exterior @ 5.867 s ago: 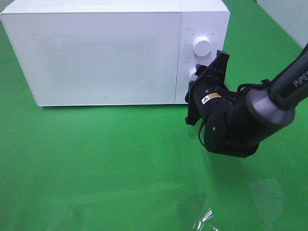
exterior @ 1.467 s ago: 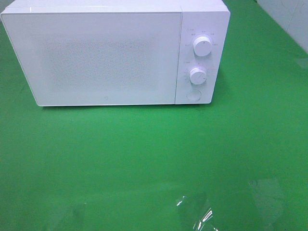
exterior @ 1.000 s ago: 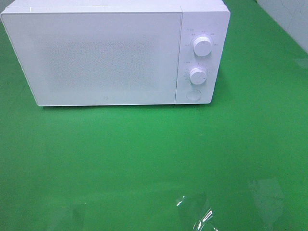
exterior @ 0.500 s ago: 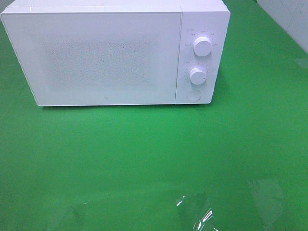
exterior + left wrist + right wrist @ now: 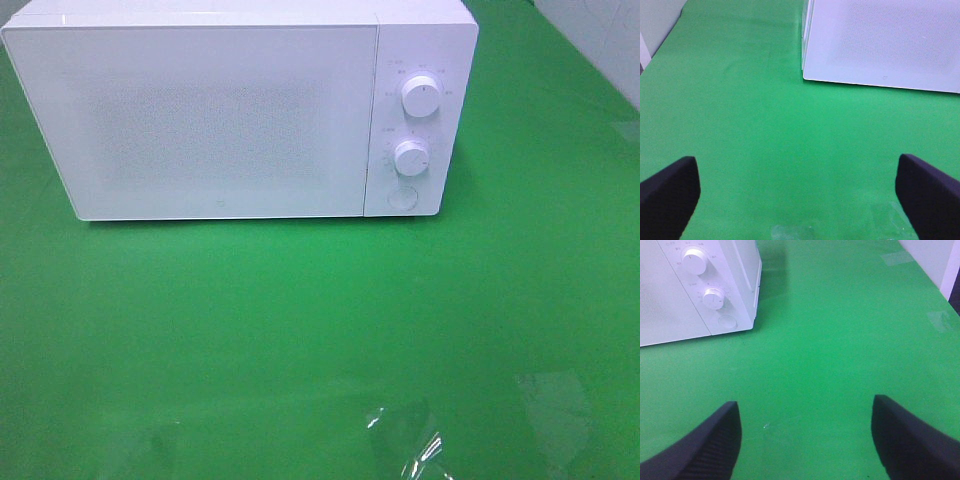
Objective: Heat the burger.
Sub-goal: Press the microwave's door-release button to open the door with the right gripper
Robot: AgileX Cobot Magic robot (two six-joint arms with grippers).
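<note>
The burger is out of view. A white microwave (image 5: 240, 110) stands at the back of the green table with its door shut; it also shows as the microwave (image 5: 880, 45) in the left wrist view and the microwave (image 5: 695, 285) in the right wrist view. Two round knobs (image 5: 421, 97) and a button sit on its right panel. Neither arm shows in the exterior high view. My left gripper (image 5: 800, 200) is open over bare green cloth in front of the door. My right gripper (image 5: 805, 440) is open too, with nothing between its fingers, to the right of the panel.
Green cloth (image 5: 300, 330) covers the table. Patches of clear tape (image 5: 405, 440) glint near the front edge. A pale wall (image 5: 930, 260) borders the table on the right, another pale wall (image 5: 655, 25) on the left.
Several seconds ago my right gripper was at the microwave's lower knob; it has since left the exterior high view. Nothing has moved over the last second.
</note>
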